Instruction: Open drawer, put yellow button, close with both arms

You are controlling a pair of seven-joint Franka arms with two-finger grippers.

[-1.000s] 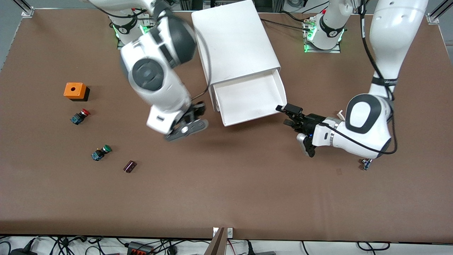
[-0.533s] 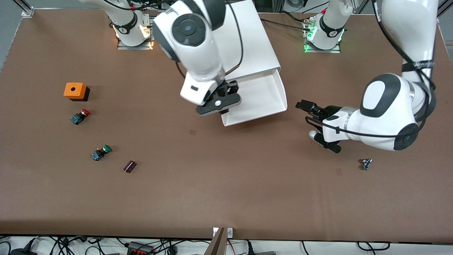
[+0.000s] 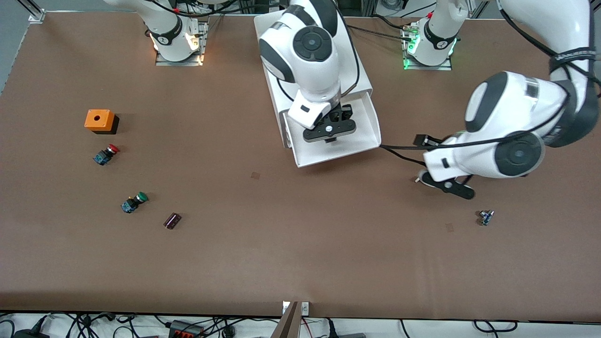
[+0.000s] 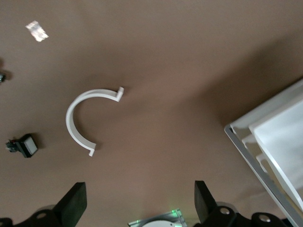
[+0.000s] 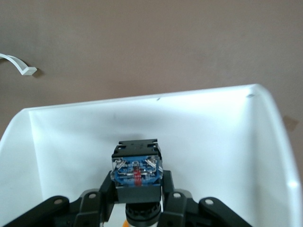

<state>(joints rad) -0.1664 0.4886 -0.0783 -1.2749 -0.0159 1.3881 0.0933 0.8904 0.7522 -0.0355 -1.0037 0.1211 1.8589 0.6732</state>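
Our right gripper [image 3: 329,133], frame centre, clamps the button [image 5: 136,171] over the open drawer [image 3: 371,123], inside its rim; left gripper [image 4: 137,208] spread over bare table [image 3: 291,244].

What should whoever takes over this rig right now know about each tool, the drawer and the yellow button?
Right tool: shut on the yellow button, held over the open drawer, not yet released.
Left tool: open, holding nothing, over bare table toward the left arm's end, apart from the drawer.
Done: the top drawer of the cabinet is pulled out; button picked up.
Left: drop the button into the drawer, clear the right arm, then push the drawer shut with both arms.
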